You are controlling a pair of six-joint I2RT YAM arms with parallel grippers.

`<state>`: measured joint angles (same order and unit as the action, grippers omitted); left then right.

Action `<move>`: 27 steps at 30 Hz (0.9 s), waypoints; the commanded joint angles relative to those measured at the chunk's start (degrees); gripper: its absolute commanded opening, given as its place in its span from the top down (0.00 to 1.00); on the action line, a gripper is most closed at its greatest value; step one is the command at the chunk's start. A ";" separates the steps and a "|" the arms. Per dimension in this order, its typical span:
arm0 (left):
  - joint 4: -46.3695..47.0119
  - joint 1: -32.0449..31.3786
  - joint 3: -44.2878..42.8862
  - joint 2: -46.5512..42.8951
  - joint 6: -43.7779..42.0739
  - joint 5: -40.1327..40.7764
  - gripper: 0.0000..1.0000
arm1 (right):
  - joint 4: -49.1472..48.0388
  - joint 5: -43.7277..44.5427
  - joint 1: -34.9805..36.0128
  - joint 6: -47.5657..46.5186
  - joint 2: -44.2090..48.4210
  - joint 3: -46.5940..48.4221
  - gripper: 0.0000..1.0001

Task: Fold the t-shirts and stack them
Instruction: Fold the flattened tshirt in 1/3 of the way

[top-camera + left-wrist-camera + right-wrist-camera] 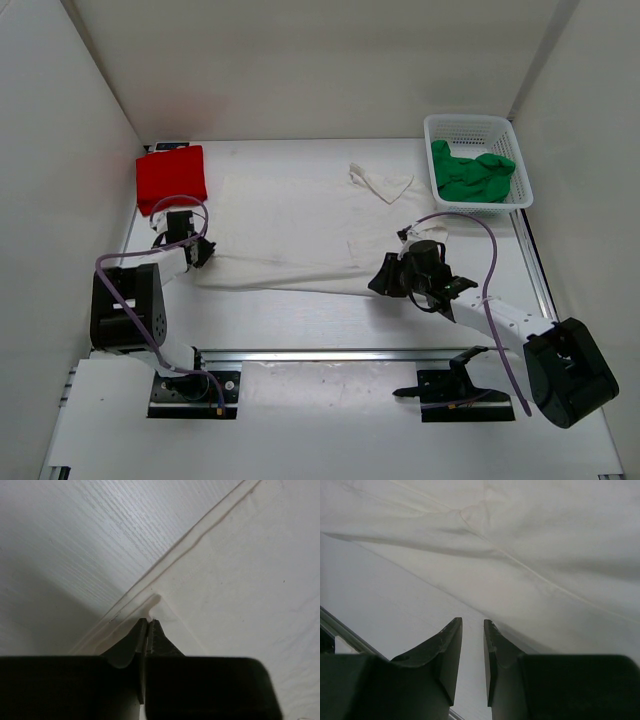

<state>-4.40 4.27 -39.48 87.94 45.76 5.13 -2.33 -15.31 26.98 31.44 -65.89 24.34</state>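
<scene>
The white t-shirt (300,230) lies spread flat across the middle of the table, one sleeve (380,183) bunched at its far right. My left gripper (203,250) is shut on its near-left corner; in the left wrist view the jaws (150,621) pinch a small fold of the white cloth (240,580). My right gripper (380,278) stands open at the shirt's near-right hem, its fingers (473,622) over bare table just short of the cloth (520,530). The red t-shirt (172,178) lies folded at the far left. The green t-shirt (472,175) is crumpled in the basket.
A white mesh basket (470,122) stands at the far right corner. White walls close in the table on three sides. A metal rail (340,355) runs along the near edge between the arm bases.
</scene>
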 commanded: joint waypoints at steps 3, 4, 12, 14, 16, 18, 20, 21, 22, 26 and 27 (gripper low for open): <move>0.63 0.47 -1.12 -1.01 0.38 0.50 1.00 | -2.95 -0.24 0.09 -0.42 0.94 -1.04 0.77; 0.45 0.30 -1.21 -1.37 0.30 0.50 1.00 | -2.68 -0.25 -0.26 -0.68 0.85 -0.61 0.78; -0.25 -0.14 -1.56 -8.48 0.92 -0.64 1.00 | -2.50 2.21 -1.93 -0.77 0.59 -0.87 0.77; -0.34 0.12 -2.09 -8.58 0.83 -0.03 1.00 | -2.33 2.65 -2.81 -0.59 -0.12 -1.48 0.78; -0.78 0.21 -2.70 -7.70 1.44 -0.46 1.00 | -2.42 2.13 -3.77 -0.16 -0.73 -1.83 0.77; -0.78 0.56 -3.32 -6.56 2.14 -0.99 1.00 | -2.33 2.22 -4.65 -0.59 -1.17 -1.57 0.78; 0.09 0.73 -2.97 -6.64 2.58 -1.52 1.00 | -2.51 2.91 -5.00 -0.77 -1.43 -1.75 0.78; 1.14 1.08 -2.53 -6.47 3.02 -2.13 1.00 | -2.51 3.35 -5.18 -0.77 -1.26 -1.58 0.77; 2.28 1.09 -2.01 -6.64 3.20 -2.40 1.00 | -2.68 3.97 -5.45 -0.51 -1.26 -1.75 0.78; 3.87 1.44 -1.82 -7.35 3.55 -1.52 1.00 | -2.59 5.38 -7.11 -0.24 -2.14 -2.19 0.78; 3.79 2.22 -1.65 -7.17 4.07 -1.61 1.00 | -2.86 5.47 -7.64 0.11 -2.49 -2.36 0.78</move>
<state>-3.38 5.10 -40.99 82.06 48.73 3.46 -2.94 -12.05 20.64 31.35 -67.61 22.57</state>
